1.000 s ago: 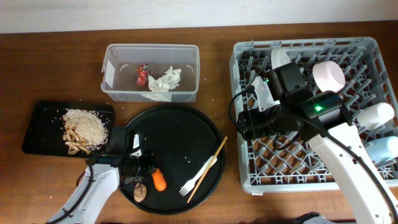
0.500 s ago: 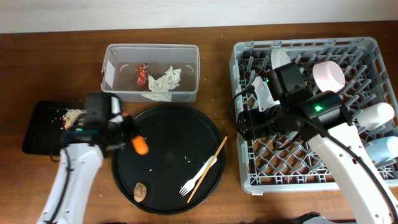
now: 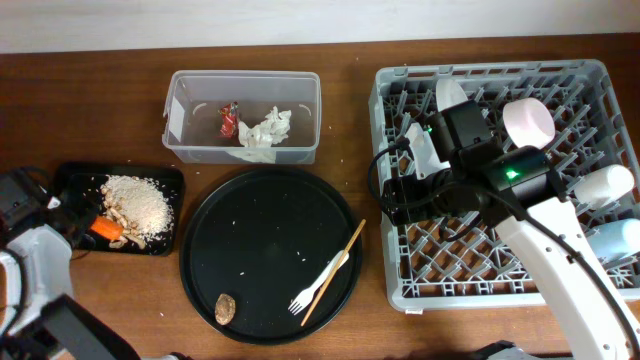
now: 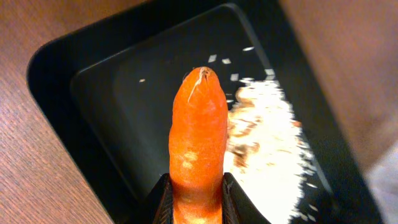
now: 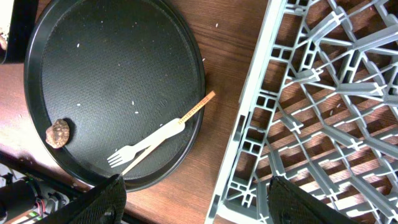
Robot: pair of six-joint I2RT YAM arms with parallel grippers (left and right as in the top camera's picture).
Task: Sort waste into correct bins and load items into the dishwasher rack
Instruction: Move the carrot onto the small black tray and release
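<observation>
The left gripper point(image 4: 194, 200) has swung over to the tabletop's left edge, clamped on the one carrot point(image 4: 198, 137) above the black tray point(image 3: 68, 182) with its single rice pile point(image 3: 140, 203). The right gripper point(image 5: 199, 190) hangs with its jaws apart by the rack point(image 3: 400, 292). On the round tray point(image 3: 260, 235): one fork point(image 3: 302, 298), one stick point(image 3: 355, 238), one brown lump point(image 3: 225, 308).

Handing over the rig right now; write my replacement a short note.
Left tool shut on the carrot, over the black tray beside the rice scraps.
Right tool open, empty, at the rack edge.
Done: wrapper and tissue in the clear tub; pink bowl, white cup, blue cup in the rack.
To do: drop carrot; brown lump, fork, stick lie on the round tray.
</observation>
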